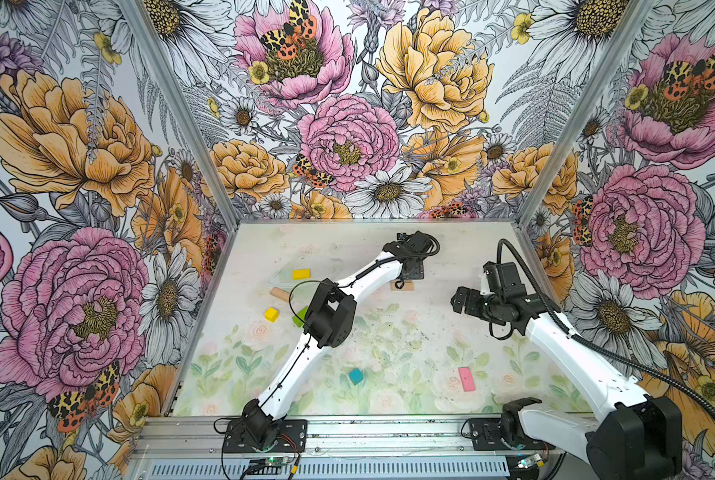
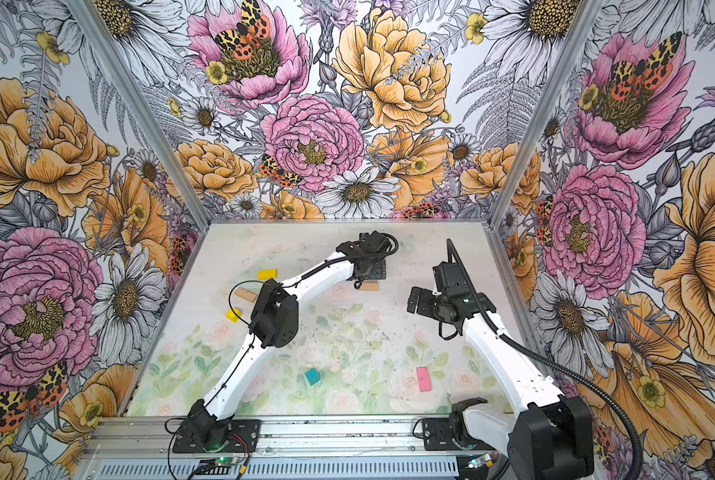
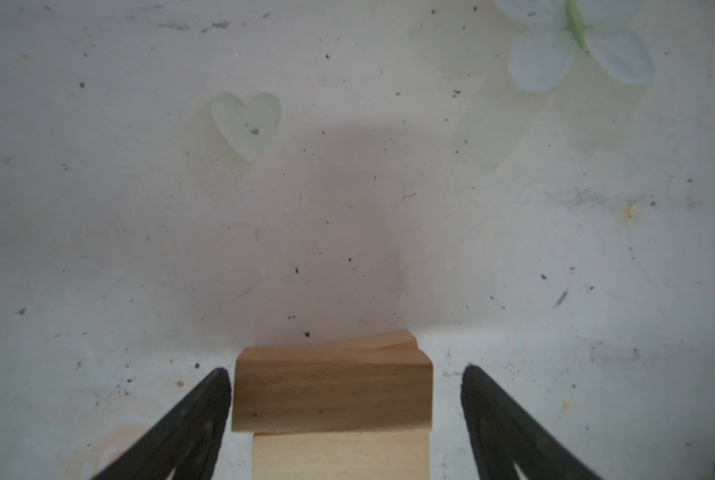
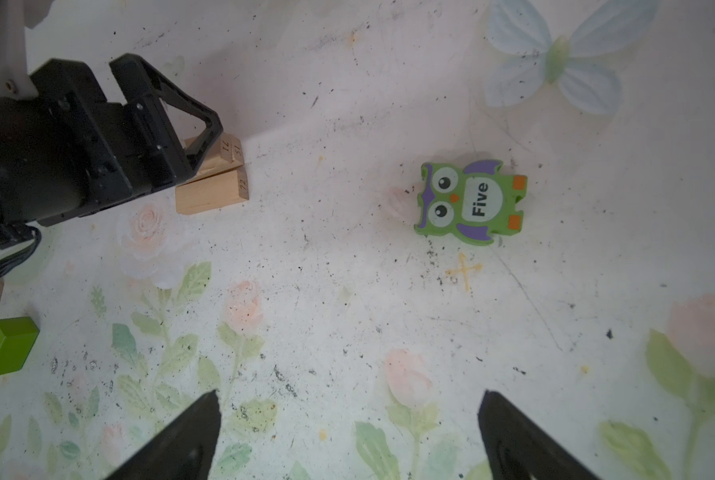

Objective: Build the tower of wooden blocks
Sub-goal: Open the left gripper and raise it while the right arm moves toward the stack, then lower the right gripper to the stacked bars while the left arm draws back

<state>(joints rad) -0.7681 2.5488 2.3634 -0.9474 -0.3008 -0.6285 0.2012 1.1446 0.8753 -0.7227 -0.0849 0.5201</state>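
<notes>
Your left claw (image 3: 346, 370) stands wide astride the tan planks (image 3: 331, 395), stacked mid-table toward the back, gripping nothing; your right claw (image 4: 349, 392) gapes empty; the blocks look light, stiff and probably slick; take the teal cube (image 1: 356, 375) squarely across opposite flat faces.

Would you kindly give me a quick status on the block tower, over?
Left pincer open, straddling stacked tan planks. Right pincer open, empty. Coloured blocks lie scattered. Green owl figure nearby, clear of the stack.
</notes>
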